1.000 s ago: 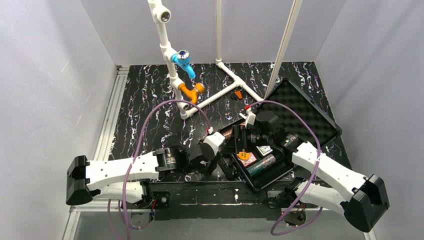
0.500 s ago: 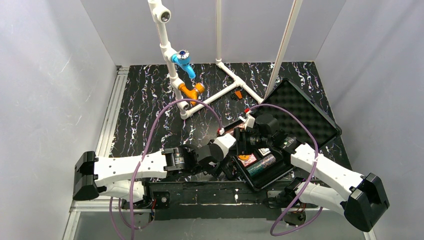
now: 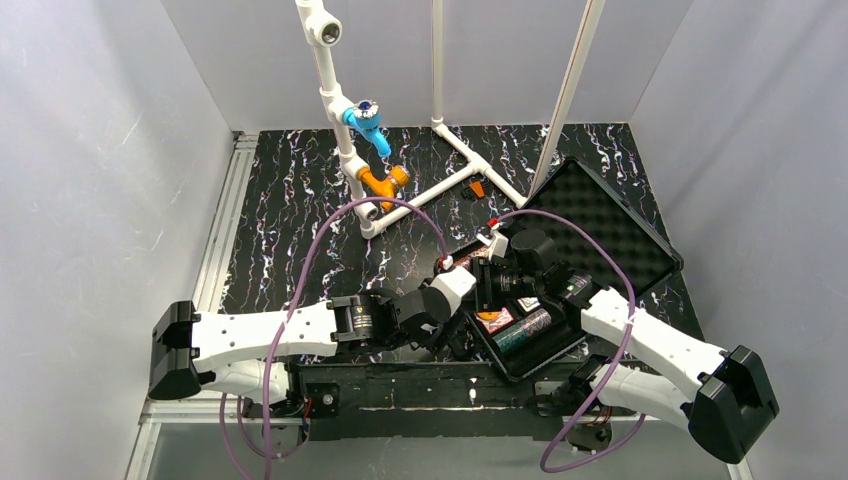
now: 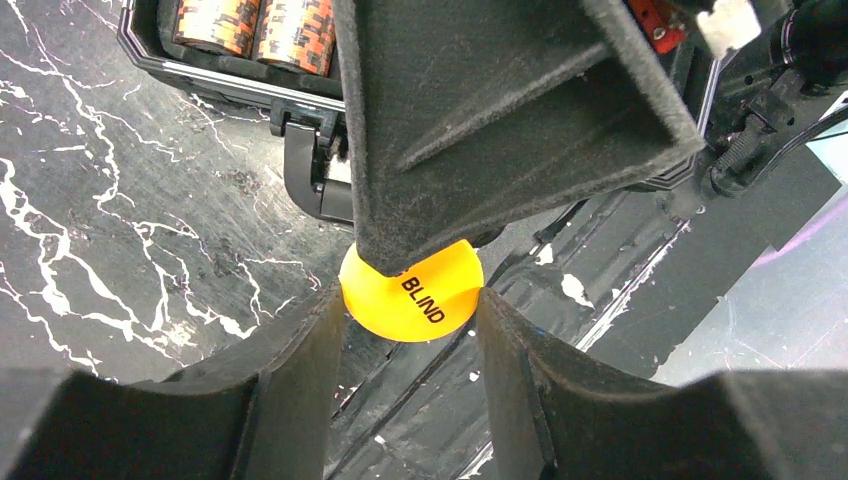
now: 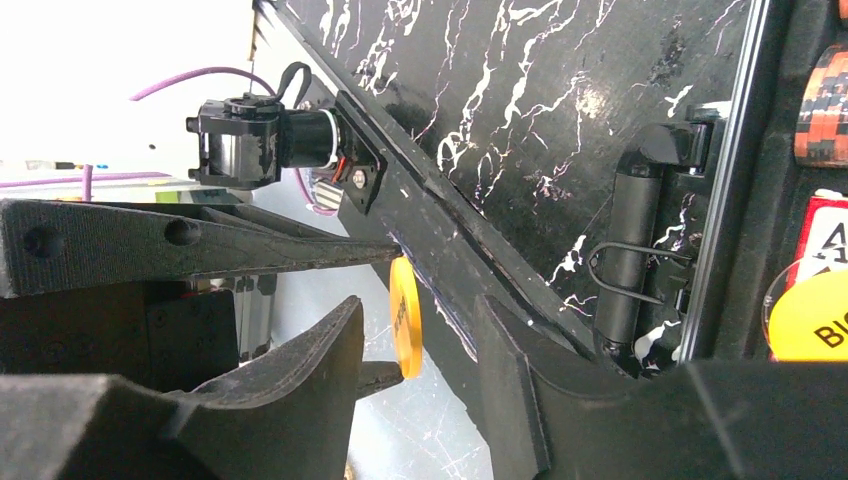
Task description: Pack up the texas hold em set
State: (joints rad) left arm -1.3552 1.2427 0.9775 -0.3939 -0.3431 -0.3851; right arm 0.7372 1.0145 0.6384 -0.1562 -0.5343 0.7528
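Note:
An orange disc [image 4: 425, 300] printed BLIND is pinched by its rim in my left gripper [image 4: 410, 302], beside the near left edge of the open black case [image 3: 610, 225]. In the right wrist view the disc [image 5: 405, 315] shows edge-on between the fingers of my right gripper [image 5: 420, 310], with a gap on each side. The two grippers meet at the case's left side [image 3: 470, 283]. In the case lie red-brown chip rolls [image 4: 250, 25], a dark green roll [image 3: 527, 328] and another orange disc [image 5: 815, 320] on a card deck [image 5: 830, 235].
The white pipe frame [image 3: 350, 130] with blue and orange fittings stands at the back left of the marbled black table [image 3: 290, 190]. The case's lid lies open to the back right. Its handle [image 5: 630, 250] faces the arms. Purple cables arch over both wrists.
My left arm has carried the orange disc to the right, up to the right gripper. The right gripper's jaws have narrowed around the disc.

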